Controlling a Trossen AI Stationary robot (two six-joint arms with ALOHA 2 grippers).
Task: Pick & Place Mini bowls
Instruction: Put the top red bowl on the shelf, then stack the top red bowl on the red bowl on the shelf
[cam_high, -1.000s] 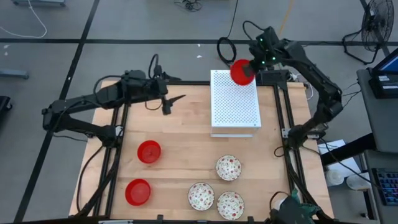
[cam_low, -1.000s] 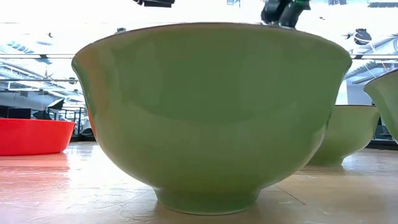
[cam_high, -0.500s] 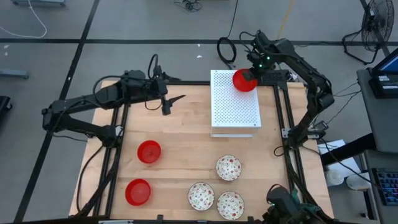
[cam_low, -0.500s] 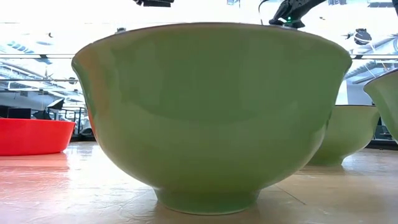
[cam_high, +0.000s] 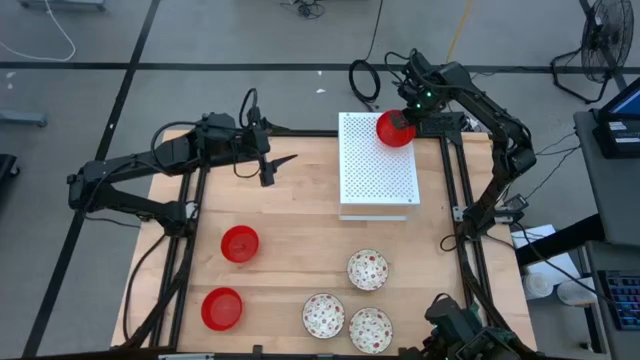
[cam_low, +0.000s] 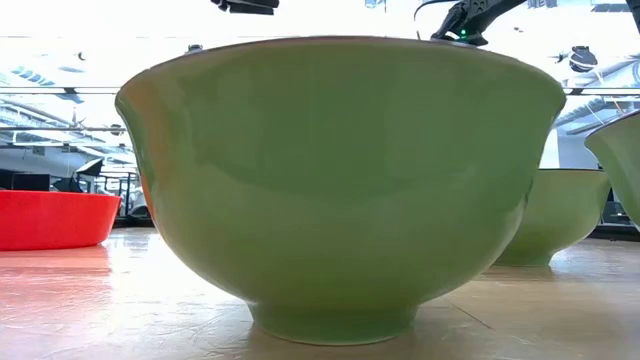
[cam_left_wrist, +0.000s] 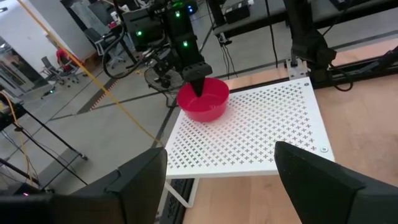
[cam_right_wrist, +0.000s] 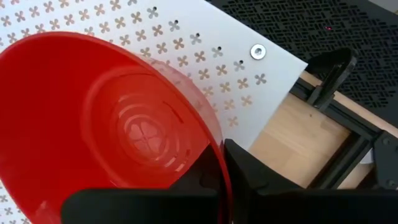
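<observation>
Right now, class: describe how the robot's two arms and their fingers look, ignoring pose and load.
Both arms, left arm and right arm, are dark, jointed and slim, with black cables looping along them. The right arm shows small green lights near its wrist. The left fingers are broad, flat and matt black.

Grey tiled floor (cam_high: 200, 40) w/ dark seams around the wooden table (cam_high: 290, 215). Standing fan (cam_high: 608, 40) at far right corner, laptop (cam_high: 620, 120) on a side desk nearby. White cable (cam_high: 45, 40) loops on floor, far left.
</observation>
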